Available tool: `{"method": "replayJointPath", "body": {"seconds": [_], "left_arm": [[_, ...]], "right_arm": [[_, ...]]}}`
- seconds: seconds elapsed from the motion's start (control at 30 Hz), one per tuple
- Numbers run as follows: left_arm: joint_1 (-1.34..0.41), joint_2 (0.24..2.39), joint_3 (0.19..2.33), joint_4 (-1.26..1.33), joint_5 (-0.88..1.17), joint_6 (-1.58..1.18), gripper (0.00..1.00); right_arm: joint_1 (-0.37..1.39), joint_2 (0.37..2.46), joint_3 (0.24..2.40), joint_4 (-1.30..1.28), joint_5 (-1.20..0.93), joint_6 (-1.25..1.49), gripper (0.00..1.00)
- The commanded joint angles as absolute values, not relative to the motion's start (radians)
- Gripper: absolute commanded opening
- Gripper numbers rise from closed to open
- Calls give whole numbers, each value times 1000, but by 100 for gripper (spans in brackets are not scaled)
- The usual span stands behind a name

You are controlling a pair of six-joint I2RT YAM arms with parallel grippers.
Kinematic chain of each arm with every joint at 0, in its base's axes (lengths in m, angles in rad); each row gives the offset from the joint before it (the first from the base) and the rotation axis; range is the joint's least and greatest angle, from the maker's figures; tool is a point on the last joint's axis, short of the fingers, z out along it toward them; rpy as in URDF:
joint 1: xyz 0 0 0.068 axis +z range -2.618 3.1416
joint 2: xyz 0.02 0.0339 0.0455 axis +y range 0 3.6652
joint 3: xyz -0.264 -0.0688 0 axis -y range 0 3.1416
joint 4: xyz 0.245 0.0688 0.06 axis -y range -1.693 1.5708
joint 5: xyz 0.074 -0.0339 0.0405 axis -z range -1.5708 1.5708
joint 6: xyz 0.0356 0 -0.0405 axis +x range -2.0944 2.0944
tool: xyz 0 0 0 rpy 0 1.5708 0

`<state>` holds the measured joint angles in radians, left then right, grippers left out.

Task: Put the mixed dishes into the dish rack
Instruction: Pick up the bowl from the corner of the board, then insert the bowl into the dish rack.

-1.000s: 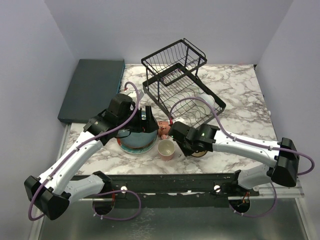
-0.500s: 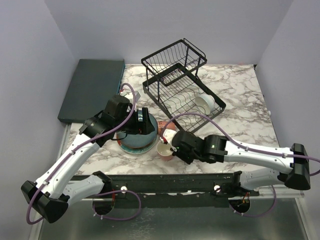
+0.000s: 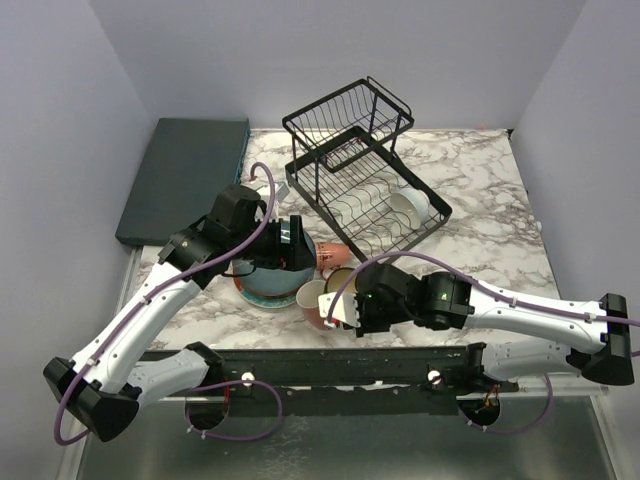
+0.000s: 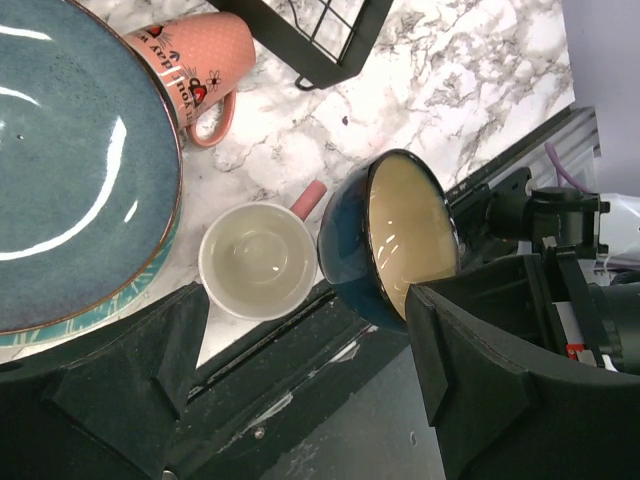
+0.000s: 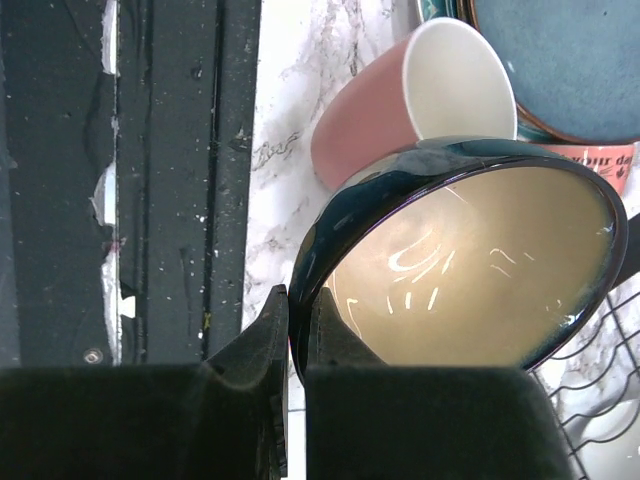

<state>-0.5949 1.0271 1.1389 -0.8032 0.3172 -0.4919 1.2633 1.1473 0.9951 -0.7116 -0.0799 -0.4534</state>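
My right gripper [image 5: 300,322] is shut on the rim of the dark cream-lined bowl [image 5: 470,270], which it holds tilted on edge just above the table near the front. In the top view the bowl [image 3: 342,278] sits beside an upright pink mug [image 3: 311,300]. A patterned pink mug [image 4: 200,60] lies on its side by the stacked plates. My left gripper [image 3: 288,248] hovers open over the dark teal plate [image 4: 70,170], holding nothing. The black dish rack [image 3: 360,170] stands behind, with a white bowl [image 3: 410,205] in its lower tier.
A dark teal flat slab [image 3: 185,175] lies at the back left. The table's black front rail [image 3: 330,365] runs just below the bowl and upright mug. Bare marble [image 3: 490,220] lies right of the rack.
The right gripper has swung left and toward the front edge with the dark bowl, tipping it on edge. The upright mug now sits slightly further left. The left gripper stayed over the plates.
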Motion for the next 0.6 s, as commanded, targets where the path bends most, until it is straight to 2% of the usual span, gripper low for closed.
{"method": "replayJointPath", "body": {"seconds": [0.0, 0.57], "left_arm": [[-590, 1053, 1154, -819, 380, -468, 87], [-612, 1112, 1090, -763, 494, -485, 84]], "right_arm": [[1269, 1154, 1064, -694, -68, -584, 1], [1270, 1178, 1099, -733, -13, -635, 0]]}}
